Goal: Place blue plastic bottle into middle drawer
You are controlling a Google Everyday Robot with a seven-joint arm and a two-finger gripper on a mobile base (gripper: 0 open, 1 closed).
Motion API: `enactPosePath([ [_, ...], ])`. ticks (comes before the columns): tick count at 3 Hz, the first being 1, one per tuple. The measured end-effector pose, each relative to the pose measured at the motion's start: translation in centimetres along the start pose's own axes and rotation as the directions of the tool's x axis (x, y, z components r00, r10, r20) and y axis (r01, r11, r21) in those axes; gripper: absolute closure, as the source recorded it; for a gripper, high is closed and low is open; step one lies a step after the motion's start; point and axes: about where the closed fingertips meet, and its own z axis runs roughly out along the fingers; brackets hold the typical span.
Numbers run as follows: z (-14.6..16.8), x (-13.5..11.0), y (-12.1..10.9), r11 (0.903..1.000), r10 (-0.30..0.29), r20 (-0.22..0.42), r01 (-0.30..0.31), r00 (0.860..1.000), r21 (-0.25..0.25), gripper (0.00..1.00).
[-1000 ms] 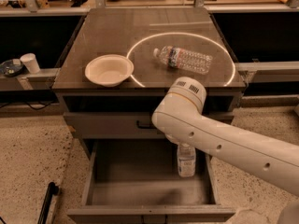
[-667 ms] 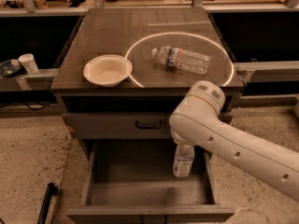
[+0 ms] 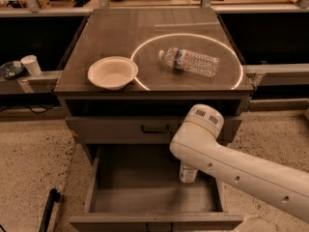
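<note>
Blue plastic bottle (image 3: 188,173), pale label, only lower body showed, upright within open middle drawer (image 3: 140,190), directly beneath pincer, pincer hidden behind arm (image 3: 231,166), its grip untellable

A thick off-white arm (image 3: 246,175) with a smooth matte plastic shell is seen, tube-shaped and widening toward the lower right edge, with three small dark round holes (image 3: 236,179) spaced along its side. It is capped by a rounded cylindrical joint housing (image 3: 198,129); two small grey dotted vent patches (image 3: 205,116) are noted side by side on its flat top, and a thin yellowish seam ring runs just under that top. The end effector is hidden behind this housing, at the arm's lower left end.
</note>
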Motion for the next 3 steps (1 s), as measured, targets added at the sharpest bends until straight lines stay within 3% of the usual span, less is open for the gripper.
enactPosePath([
  [1,2.2,-1.1,0.1,0.9996,0.001,0.016,0.0,1.0,-0.027,1.0],
  [2,4.1,-2.8,0.0,0.9999,-0.002,0.056,0.003,0.998,-0.011,1.0],
  [3,5.2,-3.9,-0.1,0.9999,-0.004,0.044,0.004,0.999,-0.009,1.0],
])
